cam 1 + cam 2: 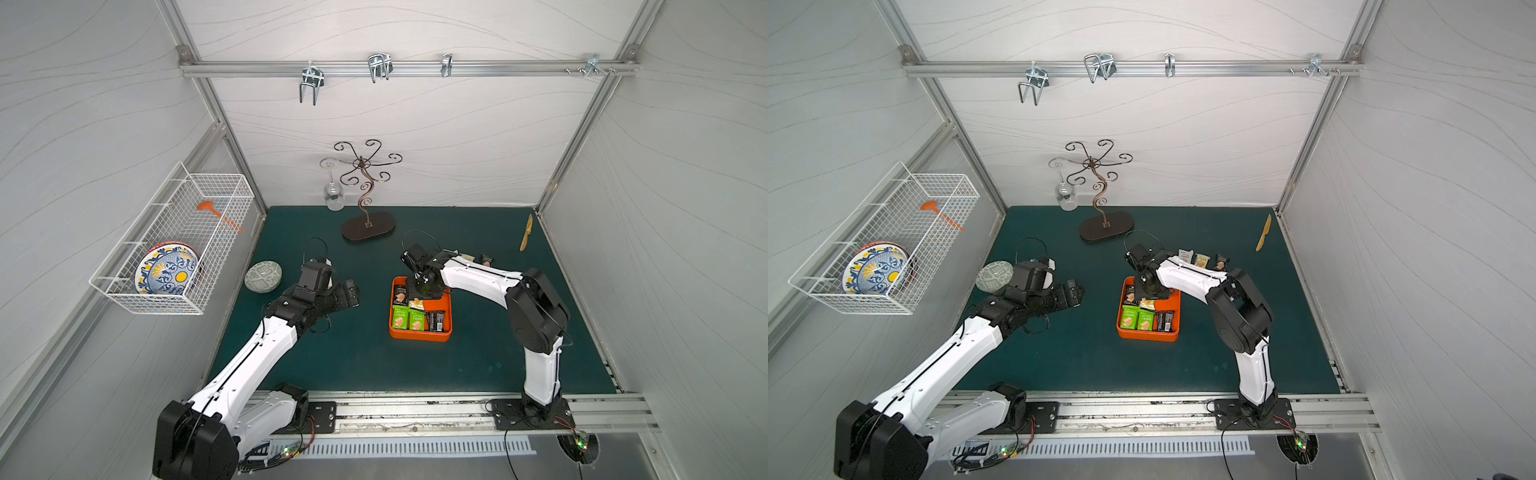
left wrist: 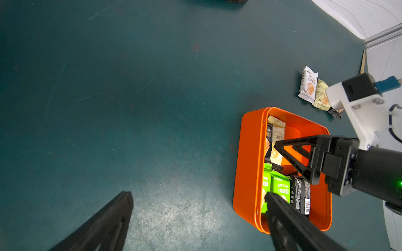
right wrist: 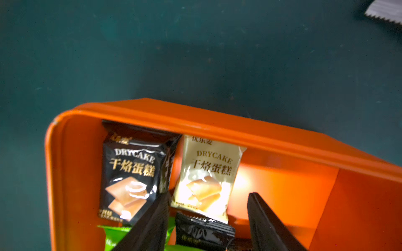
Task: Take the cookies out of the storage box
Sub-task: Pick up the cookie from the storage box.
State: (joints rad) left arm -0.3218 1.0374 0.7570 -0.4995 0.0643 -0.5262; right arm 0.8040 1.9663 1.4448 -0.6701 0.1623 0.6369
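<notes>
The orange storage box (image 1: 419, 334) (image 1: 1148, 334) sits mid-mat with several cookies in it: green packets (image 1: 409, 319), black ones (image 1: 436, 321), a black packet (image 3: 130, 173) and a pale yellow packet (image 3: 208, 173) at its far wall. Three more cookies (image 1: 1201, 260) lie on the mat behind the box. My right gripper (image 3: 208, 197) (image 1: 422, 291) hangs open inside the box's far half, fingers either side of the pale yellow packet's near end and a small black packet (image 3: 202, 232). My left gripper (image 2: 198, 194) (image 1: 349, 293) hovers wide open and empty, left of the box.
A green patterned dish (image 1: 263, 276) lies at the mat's left edge. A scrolled metal stand (image 1: 368, 224) with a hanging wine glass (image 1: 333, 195) is at the back. A wooden knife (image 1: 526, 232) lies back right. A white wire basket (image 1: 174, 249) holding a plate hangs on the left wall.
</notes>
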